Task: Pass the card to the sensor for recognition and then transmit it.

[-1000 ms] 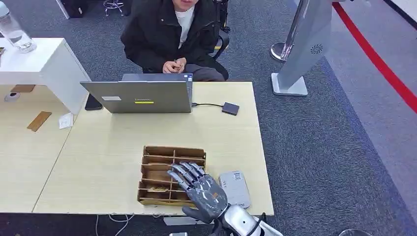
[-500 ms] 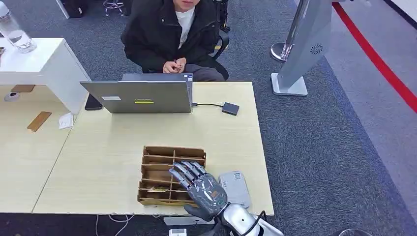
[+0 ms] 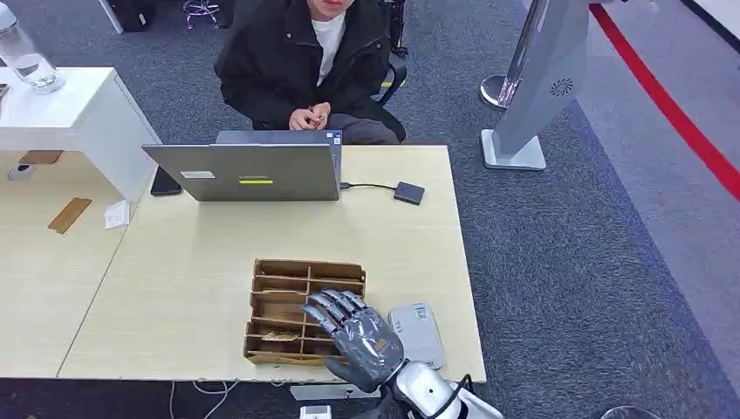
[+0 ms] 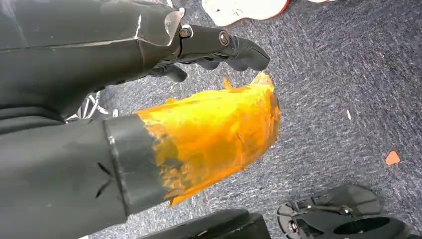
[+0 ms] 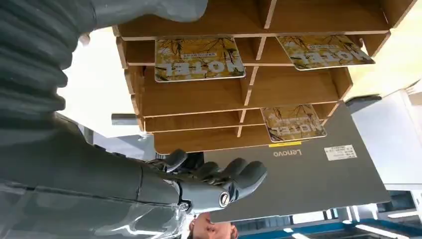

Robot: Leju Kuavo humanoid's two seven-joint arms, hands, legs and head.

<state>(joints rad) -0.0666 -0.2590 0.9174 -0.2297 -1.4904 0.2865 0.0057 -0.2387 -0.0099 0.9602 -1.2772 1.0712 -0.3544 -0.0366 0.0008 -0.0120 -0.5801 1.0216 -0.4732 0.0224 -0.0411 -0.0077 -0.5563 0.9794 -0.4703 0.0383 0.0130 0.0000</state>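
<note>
While the right hand (image 3: 359, 336) hovers over the near right part of the wooden card rack (image 3: 292, 297), its fingers are spread and grasp nothing; palm faces down, fingertips reaching across the rack's right-hand compartments. Rack sits on the bench (image 3: 192, 262) close to the near edge. Right wrist view: three yellow cards printed "HOTEL" lie in separate compartments — one card (image 5: 199, 57) nearest the hand, a second (image 5: 323, 50) in the neighbouring column, a third (image 5: 293, 122) in a farther row. Grey sensor device (image 3: 417, 332) lies flat on the bench just beside the rack's right side, partly under the wrist. Far side of bench: open grey laptop (image 3: 249, 170), lid back toward the robot, with a cable running to a small dark box (image 3: 408, 192). Person in dark jacket (image 3: 301, 61) seated behind the laptop. Left hand (image 4: 219, 47) hangs over grey carpet, fingers open, nothing visible in them.
</note>
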